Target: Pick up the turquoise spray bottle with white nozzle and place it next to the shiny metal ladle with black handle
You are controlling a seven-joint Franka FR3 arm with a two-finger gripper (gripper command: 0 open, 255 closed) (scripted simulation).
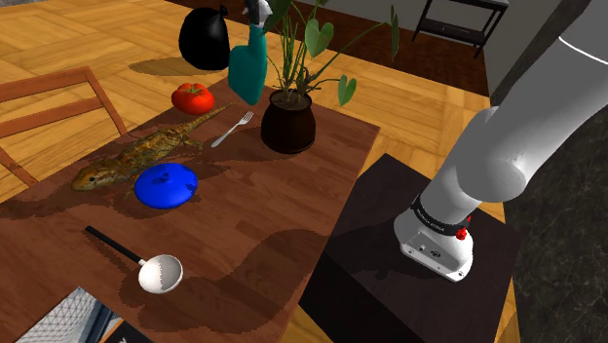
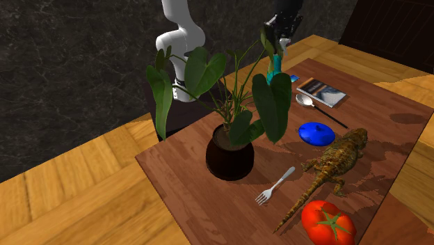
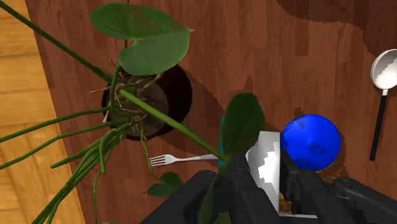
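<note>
Table (image 1: 244,195): shoulder view, brown wood, on plank floor (image 1: 88,29).
Spray bottle (image 1: 247,70): turquoise, aloft beside potted plant (image 1: 288,122), well apart from ladle (image 1: 161,273).
Claw (image 2: 279,42): second exterior view, above the plant's leaves.
Fingers (image 3: 299,181): wrist view, clamped on white nozzle (image 3: 266,162).

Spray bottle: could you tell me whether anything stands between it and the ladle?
The blue lid lies on the table between the spray bottle and the ladle, and plant leaves crowd the gripper. Raised, the bottle likely clears the lid.
</note>
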